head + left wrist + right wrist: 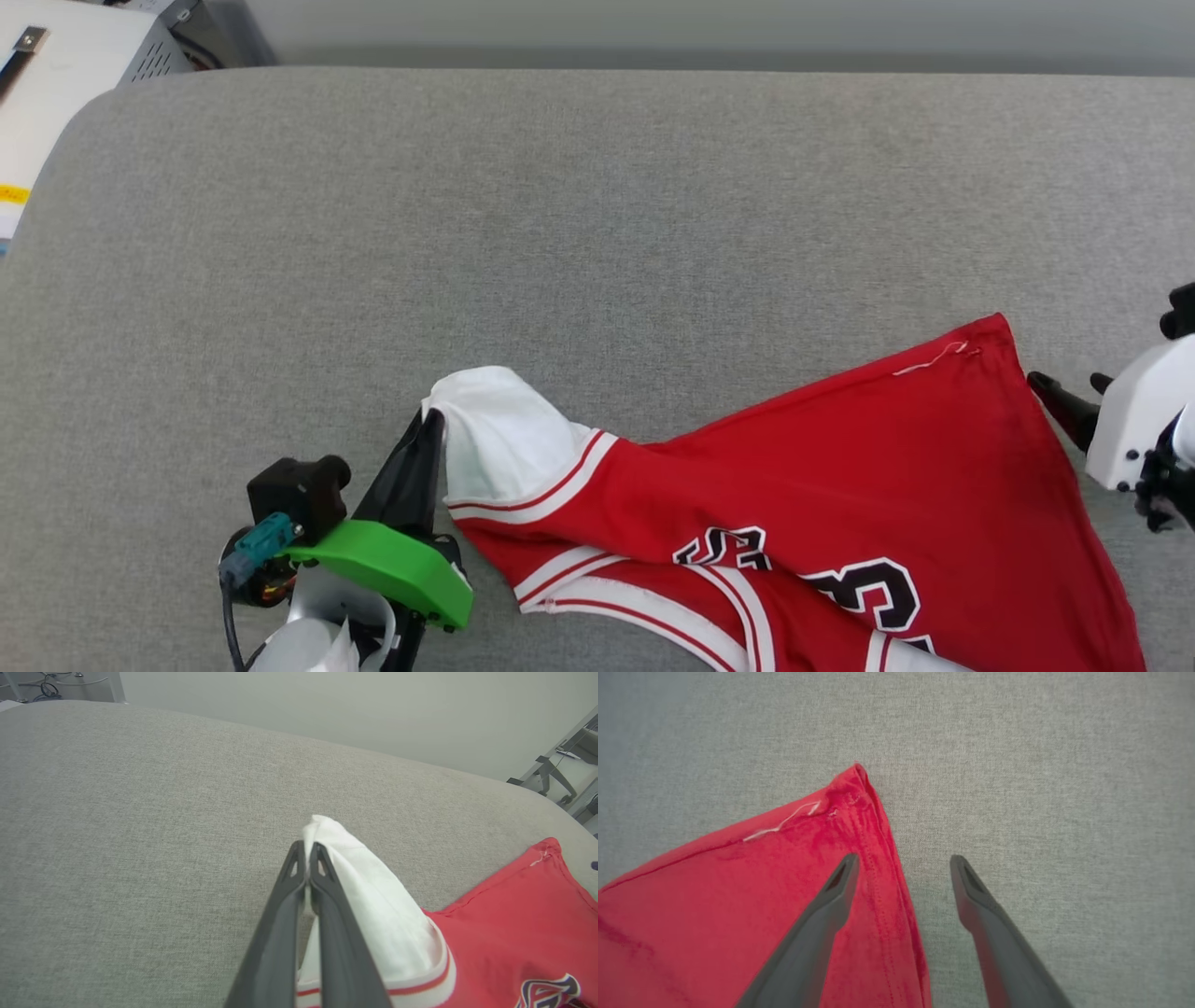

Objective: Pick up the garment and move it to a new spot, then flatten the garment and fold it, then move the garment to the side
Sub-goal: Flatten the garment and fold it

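Note:
The red garment [840,485] lies on the grey cushion [560,215], spread across the lower right, with black-and-white lettering showing. Its white sleeve [499,439] is bunched and lifted at the left. My left gripper [431,422] is shut on that sleeve's edge; the left wrist view shows the two fingers pinched together on the white cloth [369,896]. My right gripper [901,861] is open above the garment's red hem corner [857,788], one finger over the cloth and the other over bare cushion. In the head view its fingertips [1060,397] sit just right of that corner.
The grey cushion's rounded far edge runs along the top of the head view. A white box-like unit [65,84] stands beyond the cushion's far left corner. Metal frames [556,770] stand off the far right side in the left wrist view.

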You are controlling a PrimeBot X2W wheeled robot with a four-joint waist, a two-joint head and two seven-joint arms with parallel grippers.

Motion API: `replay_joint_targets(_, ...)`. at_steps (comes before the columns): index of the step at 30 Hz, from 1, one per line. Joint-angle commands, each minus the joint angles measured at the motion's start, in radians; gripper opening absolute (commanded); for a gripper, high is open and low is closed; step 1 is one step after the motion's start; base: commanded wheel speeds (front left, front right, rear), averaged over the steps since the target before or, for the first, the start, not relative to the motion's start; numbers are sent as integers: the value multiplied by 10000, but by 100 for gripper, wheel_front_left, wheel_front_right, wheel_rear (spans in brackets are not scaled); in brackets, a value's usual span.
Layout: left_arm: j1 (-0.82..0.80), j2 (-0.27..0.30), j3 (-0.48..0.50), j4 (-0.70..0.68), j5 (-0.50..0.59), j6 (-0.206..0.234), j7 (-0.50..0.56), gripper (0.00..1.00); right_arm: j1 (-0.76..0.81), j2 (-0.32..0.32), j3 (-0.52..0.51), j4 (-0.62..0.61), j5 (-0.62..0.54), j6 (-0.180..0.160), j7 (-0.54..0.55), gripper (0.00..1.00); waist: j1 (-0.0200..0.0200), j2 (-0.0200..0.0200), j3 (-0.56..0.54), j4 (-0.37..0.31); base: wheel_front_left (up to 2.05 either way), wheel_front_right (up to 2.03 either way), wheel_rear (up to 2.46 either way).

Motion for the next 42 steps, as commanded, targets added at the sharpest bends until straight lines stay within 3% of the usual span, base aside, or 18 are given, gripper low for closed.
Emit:
replay_joint_targets(1,-264,-95,-51,103,92,-121,-125,0,-414,-170,224,117,108,-7,309,100,1,-1,416,363,0,0,0)
replay_joint_targets(12,-1112,-403,-285,695,200,-419,-585,0,-1841,-707,1995,1192,548,-7,1061,100,1,-1,1277,691,0,0,0)
replay_joint_targets(16,-1196,-421,-300,781,217,-443,-696,0,-1660,-745,2780,1927,902,-7,1964,100,1,-1,1315,710,0,0,0)
replay_joint_targets(17,-1198,-424,-302,802,211,-448,-717,0,-1603,-736,2937,2062,1038,-7,2207,66,1,-1,1304,709,0,0,0)
replay_joint_targets(18,-1192,-428,-302,825,199,-453,-732,0,-1575,-723,3034,2133,1146,-7,2343,12,1,-1,1275,705,0,0,0)
replay_joint_targets(19,-1171,-426,-292,851,178,-451,-747,0,-1562,-724,3149,2186,1235,-7,2457,0,1,-1,1238,685,0,0,0)
replay_joint_targets(32,-1728,68,-285,1327,278,-689,-560,0,-2287,-902,2579,2140,1414,-7,1123,0,1,-1,-95,239,0,0,0)
replay_joint_targets(42,-4086,748,128,2053,95,-1153,383,0,-3267,-533,2061,2433,729,-7,-79,0,1,-1,-824,-455,0,0,0)
